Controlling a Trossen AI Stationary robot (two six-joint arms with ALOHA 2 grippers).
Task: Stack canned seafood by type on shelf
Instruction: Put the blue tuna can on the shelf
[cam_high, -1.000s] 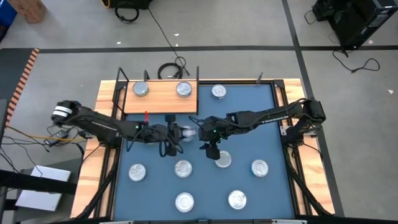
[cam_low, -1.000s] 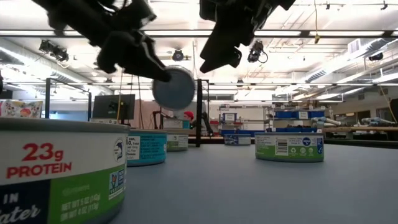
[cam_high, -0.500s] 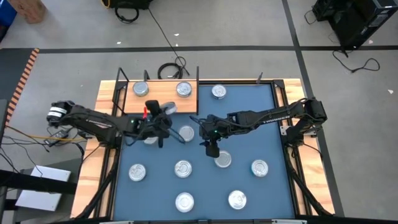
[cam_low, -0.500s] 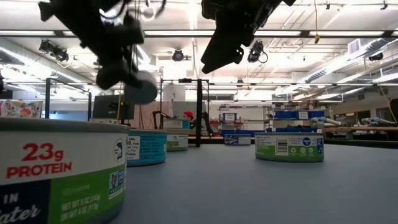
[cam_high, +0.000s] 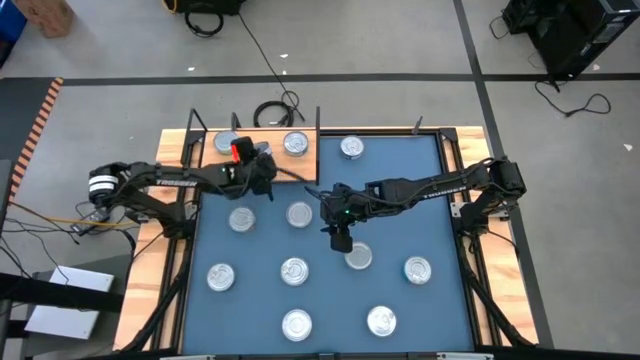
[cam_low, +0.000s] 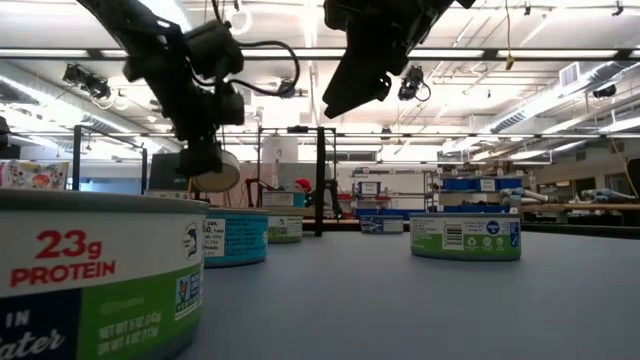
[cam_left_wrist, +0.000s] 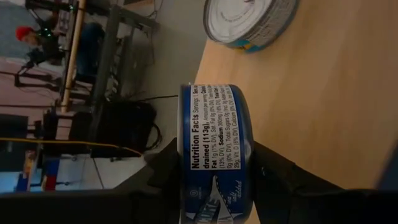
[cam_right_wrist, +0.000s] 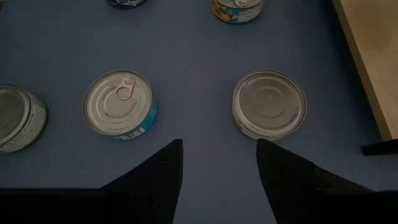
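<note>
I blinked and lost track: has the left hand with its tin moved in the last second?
Yes. The left hand carried its tin from over the blue mat to over the shelf.

We look down on a grey concrete floor (cam_high: 400, 60) crossed by dark tape lines (cam_high: 470, 40), black cables (cam_high: 275, 105) trailing. At table level, long ceiling strip lights (cam_low: 520, 52) brighten a workshop lined with distant benches (cam_low: 570, 208).
</note>
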